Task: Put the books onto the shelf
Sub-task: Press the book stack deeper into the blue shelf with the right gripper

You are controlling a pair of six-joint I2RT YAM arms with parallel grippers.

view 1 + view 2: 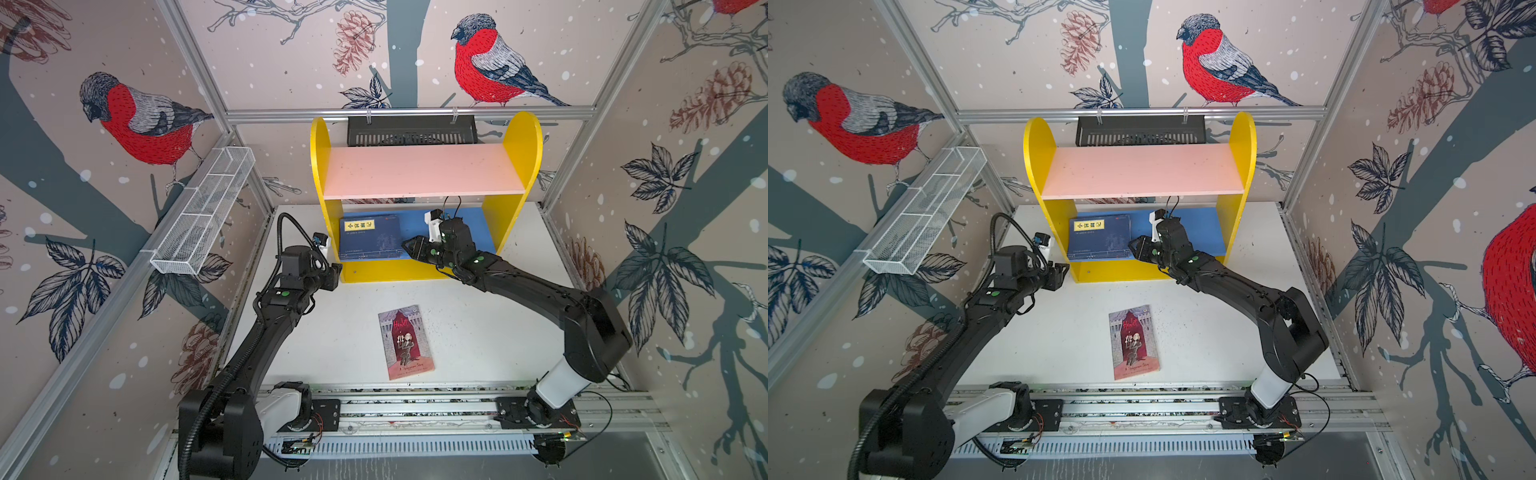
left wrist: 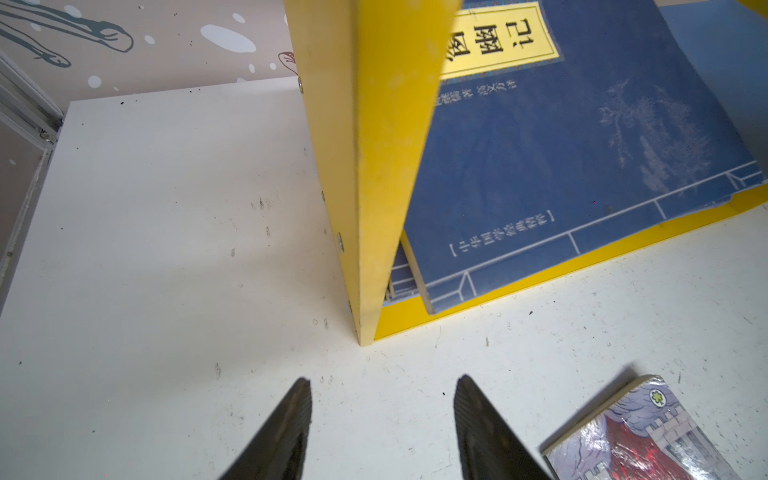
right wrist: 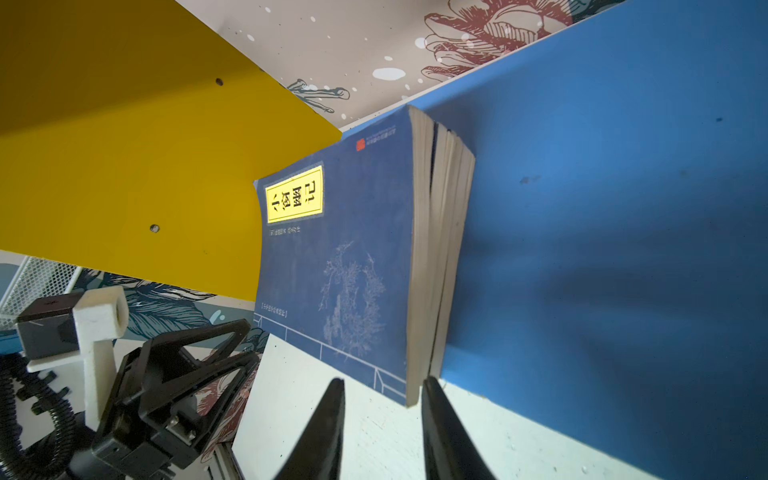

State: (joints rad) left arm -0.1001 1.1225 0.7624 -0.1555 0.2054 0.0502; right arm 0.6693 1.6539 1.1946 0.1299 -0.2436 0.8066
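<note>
The shelf (image 1: 419, 170) (image 1: 1142, 170) stands at the back of the table, with yellow side panels, a pink upper board and a blue lower board (image 3: 602, 208). A stack of navy books (image 1: 370, 239) (image 1: 1098, 237) (image 2: 561, 166) (image 3: 345, 257) with a yellow title label lies flat on the lower board, against the left panel. The red-and-grey Hamlet book (image 1: 405, 343) (image 1: 1133, 343) (image 2: 640, 436) lies flat on the table in front. My right gripper (image 1: 405, 245) (image 3: 384, 380) is open, its tips just short of the stack's front right corner, nothing between them. My left gripper (image 1: 334, 274) (image 2: 384, 380) hangs open over bare table by the shelf's left front corner.
A white wire-mesh tray (image 1: 203, 212) hangs on the left wall. A black slotted basket (image 1: 411, 131) hangs on the rear rail behind the shelf. The arms' base rail (image 1: 415, 409) runs along the table's front edge.
</note>
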